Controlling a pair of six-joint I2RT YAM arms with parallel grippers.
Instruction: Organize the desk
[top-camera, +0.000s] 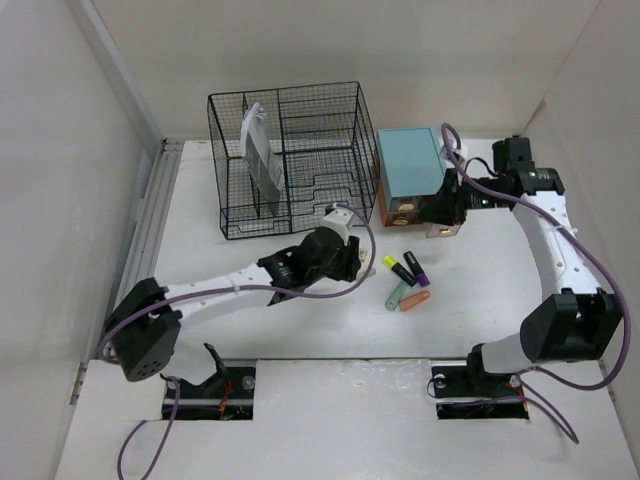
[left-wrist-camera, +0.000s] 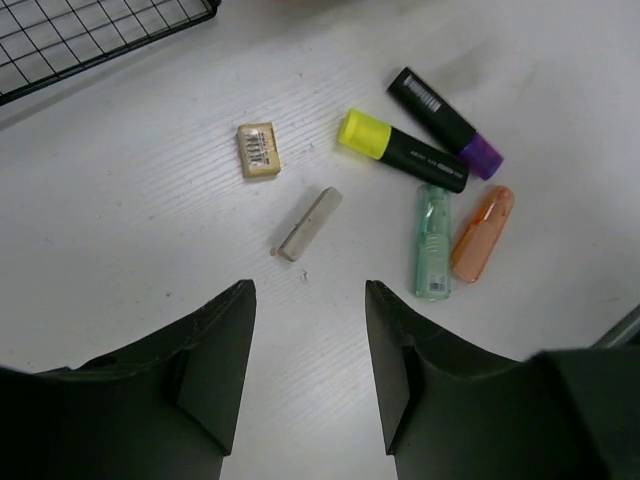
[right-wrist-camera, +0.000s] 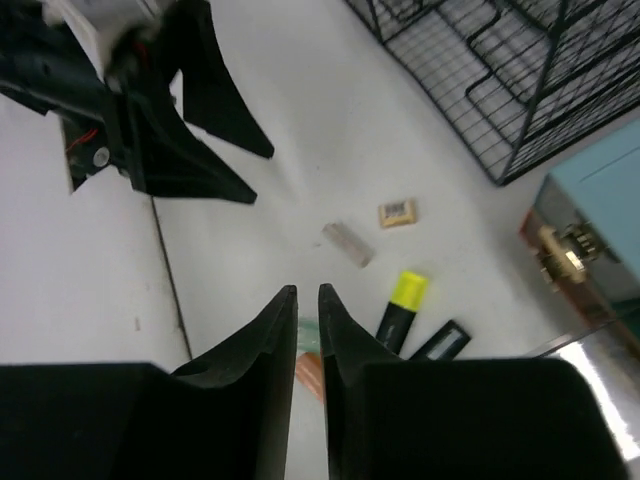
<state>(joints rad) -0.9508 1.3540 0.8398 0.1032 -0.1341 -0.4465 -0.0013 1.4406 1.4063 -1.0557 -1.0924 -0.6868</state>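
The white desk (top-camera: 300, 325) holds a loose cluster of small items. In the left wrist view I see a tan barcode eraser (left-wrist-camera: 258, 149), a grey stick eraser (left-wrist-camera: 310, 223), a yellow-capped highlighter (left-wrist-camera: 400, 150), a purple-capped highlighter (left-wrist-camera: 445, 122), a green highlighter (left-wrist-camera: 432, 242) and an orange one (left-wrist-camera: 482, 233). My left gripper (left-wrist-camera: 310, 300) is open and empty, hovering just short of the stick eraser. My right gripper (right-wrist-camera: 308, 292) is shut with a thin gap, empty, raised above the highlighters near the teal box.
A black wire-mesh organizer (top-camera: 290, 160) with a silver pouch stands at the back. A teal drawer box (top-camera: 410, 170) sits to its right. A grey rail (top-camera: 150, 220) runs along the left edge. Pale walls close in both sides.
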